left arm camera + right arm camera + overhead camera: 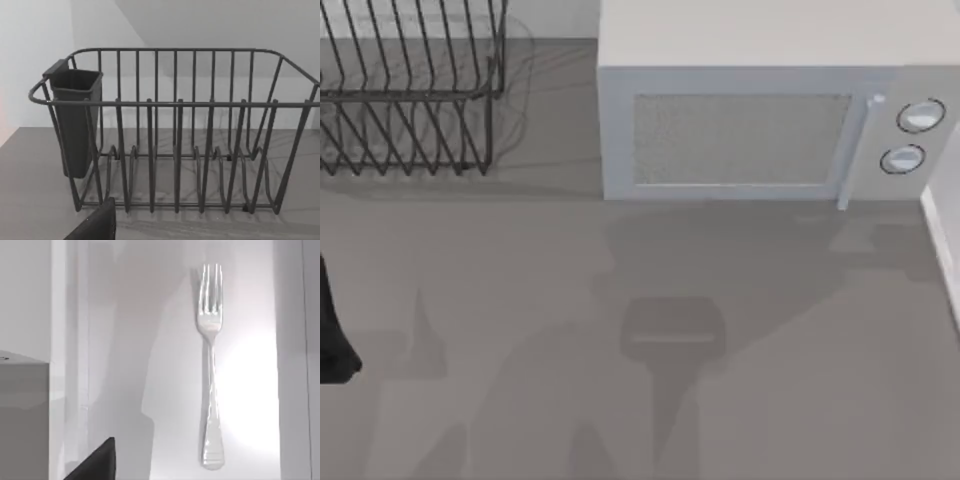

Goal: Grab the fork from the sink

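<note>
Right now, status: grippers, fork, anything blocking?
Left arm parked at the table's left edge, facing the dish rack. Fork lies flat and untouched in the pale sink, in the right wrist view. Nothing on or beside the fork.

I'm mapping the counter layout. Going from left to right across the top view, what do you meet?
Left arm at the left edge → wire dish rack → microwave, its door first, then its two round knobs → a white edge at far right.
</note>
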